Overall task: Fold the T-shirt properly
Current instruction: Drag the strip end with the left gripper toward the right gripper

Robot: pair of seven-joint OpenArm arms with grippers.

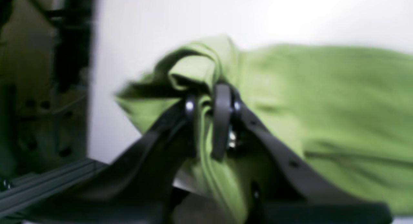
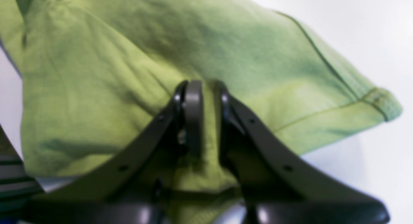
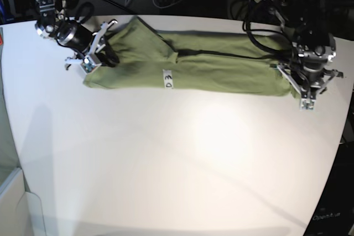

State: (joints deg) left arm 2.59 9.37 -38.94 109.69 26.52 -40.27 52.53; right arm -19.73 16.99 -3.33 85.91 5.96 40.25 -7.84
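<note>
My left gripper (image 1: 209, 121) is pinching a bunched fold of the T-shirt (image 1: 322, 104); its two black fingers are pressed nearly together with green cloth squeezed between them. My right gripper (image 2: 206, 121) is doing the same at the other end, its fingers closed on a gathered edge close to a stitched hem.

From the base view, the T-shirt (image 3: 221, 67) lies as a long, narrow band across the far side of the white table (image 3: 166, 164). The left gripper (image 3: 307, 89) holds the band's end on that view's right, and the right gripper (image 3: 91, 53) holds the end on that view's left. A small white label (image 3: 167, 78) shows near the middle of the band.

I judge the cloth soft, light and limp. It will sag and wrinkle between my two holds, and thin layers may slip apart if I pull unevenly. The ends, where the layers stack, look like the soundest places to grip.

The wrist views show the pinches up close, including the hem stitching, though both are blurred. Only the base view shows the whole band, the label, and how far apart my grippers are.
</note>
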